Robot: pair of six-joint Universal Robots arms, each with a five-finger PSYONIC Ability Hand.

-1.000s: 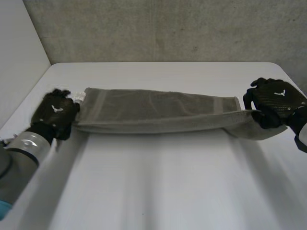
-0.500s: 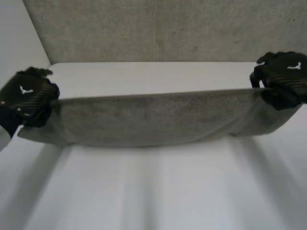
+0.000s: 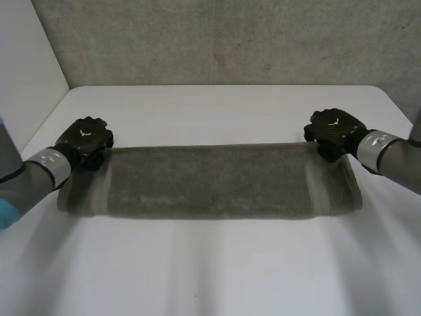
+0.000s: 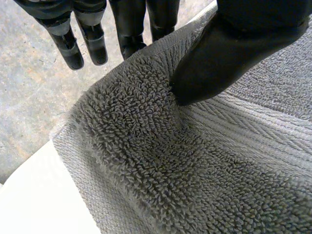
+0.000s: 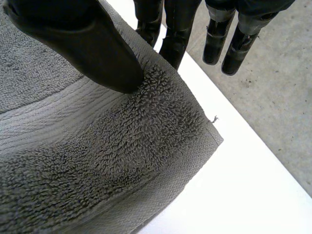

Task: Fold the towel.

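Note:
A grey towel (image 3: 210,181) lies as a long band across the white table (image 3: 217,263), its near edge blurred. My left hand (image 3: 85,141) is shut on the towel's far left corner, and my right hand (image 3: 334,131) is shut on its far right corner. In the left wrist view the thumb (image 4: 224,58) presses the towel (image 4: 195,165) against the fingers (image 4: 131,29) behind its edge. The right wrist view has the same pinch: thumb (image 5: 92,48) on top of the towel (image 5: 97,146), fingers (image 5: 170,34) behind the edge.
A grey concrete wall (image 3: 223,39) rises behind the table's far edge. A pale wall (image 3: 26,72) stands at the left. Bare tabletop spreads in front of the towel and behind it.
Both hands lowered the towel's far edge toward the table. The towel now lies lower and flatter on the table, hands closer in.

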